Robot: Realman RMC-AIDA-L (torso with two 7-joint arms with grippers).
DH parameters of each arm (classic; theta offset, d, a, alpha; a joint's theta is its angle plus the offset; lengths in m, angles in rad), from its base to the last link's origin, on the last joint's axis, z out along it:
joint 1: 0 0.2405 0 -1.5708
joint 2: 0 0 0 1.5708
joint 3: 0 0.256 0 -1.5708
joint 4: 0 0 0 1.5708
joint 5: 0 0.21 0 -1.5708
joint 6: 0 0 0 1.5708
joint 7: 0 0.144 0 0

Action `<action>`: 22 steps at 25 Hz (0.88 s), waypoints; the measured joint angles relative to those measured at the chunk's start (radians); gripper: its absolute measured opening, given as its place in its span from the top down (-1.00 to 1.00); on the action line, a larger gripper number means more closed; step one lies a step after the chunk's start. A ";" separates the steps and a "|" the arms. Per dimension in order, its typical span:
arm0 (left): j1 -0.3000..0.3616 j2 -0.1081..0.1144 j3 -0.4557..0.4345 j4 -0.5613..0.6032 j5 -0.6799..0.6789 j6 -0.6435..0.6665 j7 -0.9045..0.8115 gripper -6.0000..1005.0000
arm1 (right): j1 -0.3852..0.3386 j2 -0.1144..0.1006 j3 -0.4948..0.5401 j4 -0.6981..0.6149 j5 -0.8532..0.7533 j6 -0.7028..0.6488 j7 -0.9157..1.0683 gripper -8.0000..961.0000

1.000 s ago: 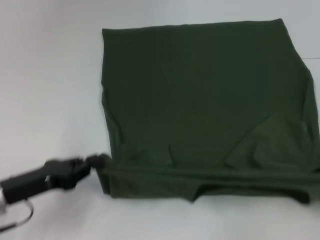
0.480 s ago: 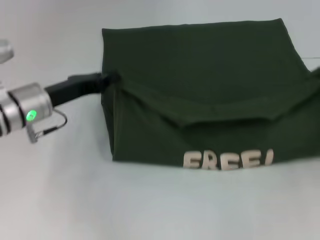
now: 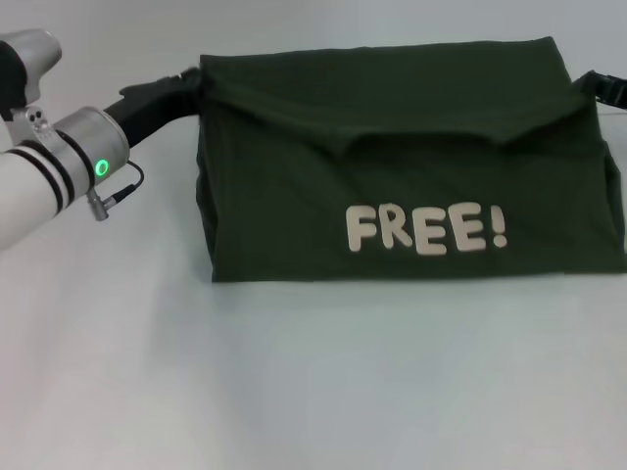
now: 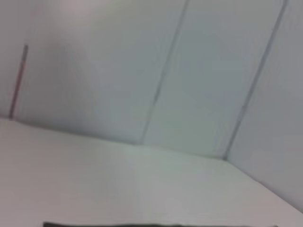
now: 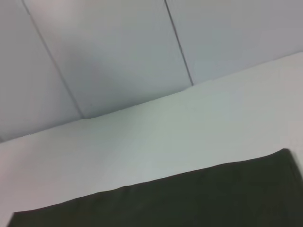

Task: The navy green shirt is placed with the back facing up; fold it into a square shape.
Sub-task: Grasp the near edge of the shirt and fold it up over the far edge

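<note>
Your head cam looks forward and down from above at the white table (image 3: 294,372), w/ the shirt (image 3: 411,166) filling the upper middle. Left wrist cam sits low near the tabletop, tilted up at the panelled wall (image 4: 156,71). Right wrist cam does likewise. All three share the table surface and the shirt's edge.

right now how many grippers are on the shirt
2: the left gripper at the far left corner of the navy green shirt, and the right gripper at the far right corner, mostly cut off by the frame edge.
</note>
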State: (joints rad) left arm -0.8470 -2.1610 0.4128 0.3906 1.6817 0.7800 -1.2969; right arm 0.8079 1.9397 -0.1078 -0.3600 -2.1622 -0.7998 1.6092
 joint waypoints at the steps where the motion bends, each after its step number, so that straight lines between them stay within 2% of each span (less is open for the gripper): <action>1: -0.004 -0.001 0.001 -0.014 -0.029 -0.011 0.031 0.87 | 0.005 0.002 -0.008 0.011 0.018 0.026 -0.017 0.95; 6: -0.035 -0.003 0.001 -0.088 -0.089 -0.084 0.168 0.87 | 0.016 0.017 -0.049 0.063 0.099 0.147 -0.090 0.95; 11: -0.043 -0.007 -0.003 -0.166 -0.151 -0.125 0.299 0.87 | 0.011 0.050 -0.054 0.098 0.191 0.230 -0.205 0.95; 15: -0.032 -0.008 -0.003 -0.184 -0.175 -0.128 0.324 0.87 | 0.003 0.075 -0.055 0.102 0.239 0.254 -0.272 0.95; 22: -0.021 -0.010 0.001 -0.194 -0.181 -0.124 0.327 0.87 | -0.005 0.079 -0.057 0.106 0.241 0.246 -0.276 0.95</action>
State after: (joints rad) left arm -0.8678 -2.1705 0.4134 0.1971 1.5008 0.6558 -0.9698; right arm 0.8027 2.0192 -0.1653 -0.2540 -1.9207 -0.5542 1.3327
